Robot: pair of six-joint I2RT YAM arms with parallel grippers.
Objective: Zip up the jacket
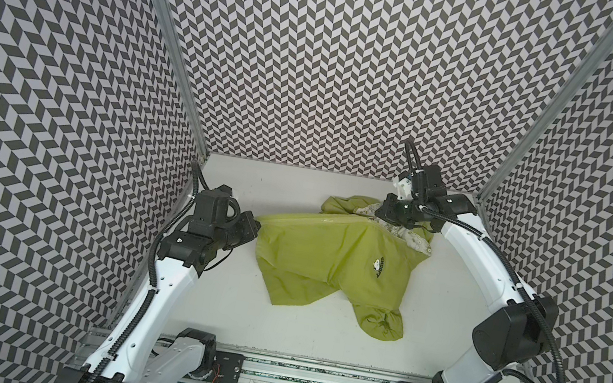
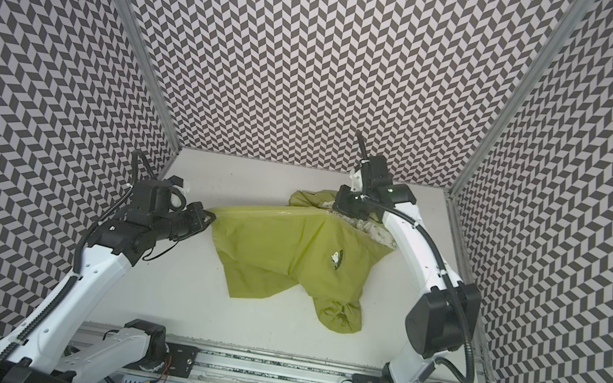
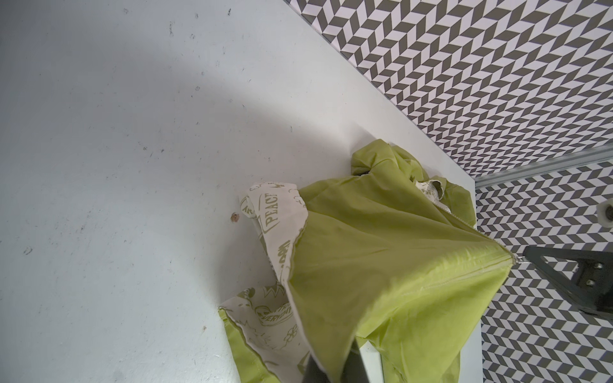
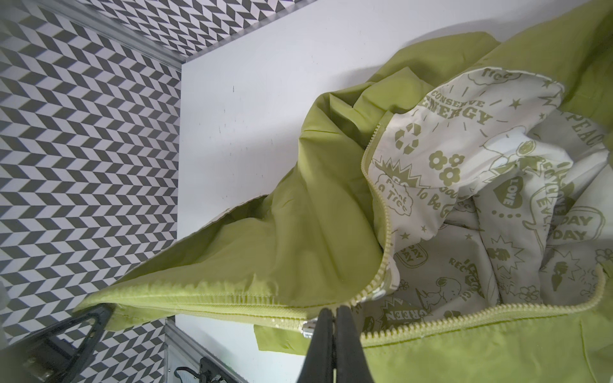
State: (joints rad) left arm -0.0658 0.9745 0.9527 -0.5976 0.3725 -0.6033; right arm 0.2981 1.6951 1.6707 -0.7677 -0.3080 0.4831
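Note:
The olive-lime jacket lies on the white table and is stretched taut between my two grippers. My left gripper is shut on the hem end of the jacket, where fabric drapes over its fingers. My right gripper is shut on the zipper pull beside the metal slider. The zipper is closed from the hem up to the slider. Past the slider the teeth part and the cream printed lining shows at the collar and hood.
Chevron-patterned walls enclose the white table on three sides. An aluminium rail with both arm bases runs along the front edge. A bunched sleeve lies toward the front.

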